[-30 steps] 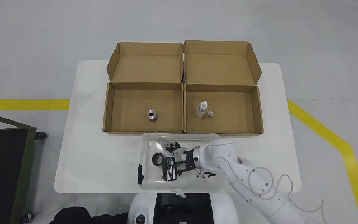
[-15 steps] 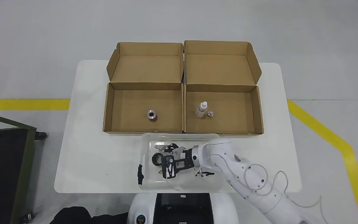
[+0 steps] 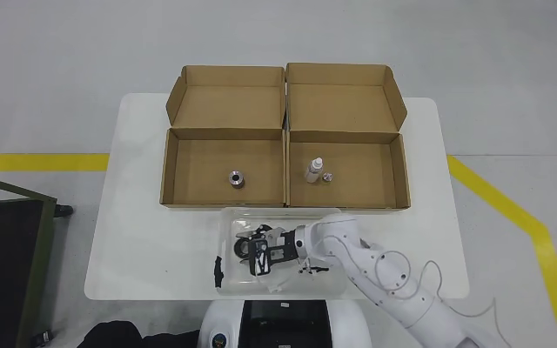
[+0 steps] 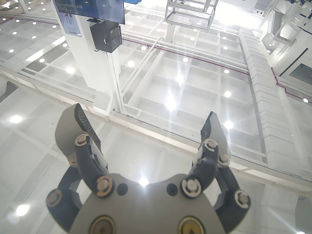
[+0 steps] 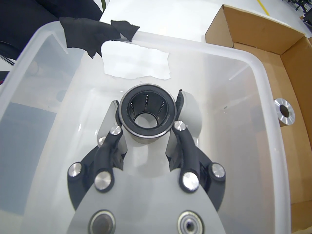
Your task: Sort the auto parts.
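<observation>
A black cylindrical bearing (image 5: 147, 114) with a steel rim stands upright in the clear plastic bin (image 5: 263, 74). My right gripper (image 5: 148, 105) is shut on it, one finger pressed against each side. From above, the bearing (image 3: 244, 250) and right gripper (image 3: 251, 252) are at the left end of the bin (image 3: 278, 211), near the table's front. A steel bushing (image 3: 235, 178) lies in the left cardboard box (image 3: 171, 170). A white bottle-shaped part (image 3: 313, 168) and a small pink part (image 3: 328, 176) lie in the right box (image 3: 399, 170). My left gripper (image 4: 146, 122) is open, holding nothing, pointed at the ceiling.
Small dark fittings sit on the right arm. Black tape (image 5: 90, 35) sticks to the bin's end wall. The steel bushing (image 5: 284, 115) sits just beyond the bin's long wall, in the box. Both box lids stand open at the back.
My right gripper has slid left along the bin toward the bearing and now has its fingers around it. The boxes and their parts are unchanged.
</observation>
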Tool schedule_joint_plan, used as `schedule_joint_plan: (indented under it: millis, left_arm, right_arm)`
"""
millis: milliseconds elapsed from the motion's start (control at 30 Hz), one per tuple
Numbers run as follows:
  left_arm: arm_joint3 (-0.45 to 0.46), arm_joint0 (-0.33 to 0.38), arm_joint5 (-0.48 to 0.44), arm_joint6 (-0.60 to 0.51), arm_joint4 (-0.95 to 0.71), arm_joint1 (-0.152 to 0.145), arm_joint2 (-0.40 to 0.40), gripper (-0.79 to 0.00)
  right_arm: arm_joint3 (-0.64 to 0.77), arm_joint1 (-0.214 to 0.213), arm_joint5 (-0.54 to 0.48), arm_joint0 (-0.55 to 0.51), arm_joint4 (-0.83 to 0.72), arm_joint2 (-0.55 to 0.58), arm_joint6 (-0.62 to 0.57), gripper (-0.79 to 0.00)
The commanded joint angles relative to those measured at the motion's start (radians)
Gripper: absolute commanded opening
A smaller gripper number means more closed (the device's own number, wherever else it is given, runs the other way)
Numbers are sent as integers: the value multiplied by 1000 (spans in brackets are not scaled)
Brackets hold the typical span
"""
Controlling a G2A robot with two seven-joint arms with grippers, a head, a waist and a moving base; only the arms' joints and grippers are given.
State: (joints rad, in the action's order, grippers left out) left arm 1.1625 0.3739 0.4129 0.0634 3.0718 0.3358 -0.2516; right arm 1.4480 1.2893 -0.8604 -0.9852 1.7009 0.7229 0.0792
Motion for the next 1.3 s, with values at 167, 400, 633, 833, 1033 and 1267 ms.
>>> schedule_joint_plan:
  millis: [167, 400, 633, 833, 1033, 1267]
  left_arm:
    - [0, 0, 0, 0, 0, 0, 0, 0]
    - [0, 0, 0, 0, 0, 0, 0, 0]
    - [0, 0, 0, 0, 0, 0, 0, 0]
    - [0, 0, 0, 0, 0, 0, 0, 0]
    - [0, 0, 0, 0, 0, 0, 0, 0]
    - [0, 0, 0, 0, 0, 0, 0, 0]
  right_arm:
    - [21, -6, -16, -7, -29, 17, -4, -723]
    - [95, -18, -46, -24, -56, 48, -40, -785]
    - [166, -31, -63, -50, -120, 96, -81, -785]
    - [236, -41, -74, -70, -183, 139, -109, -785]
    - [289, -50, -77, -89, -255, 182, -117, -785]
    - [335, -62, -69, -113, -321, 234, -111, -785]
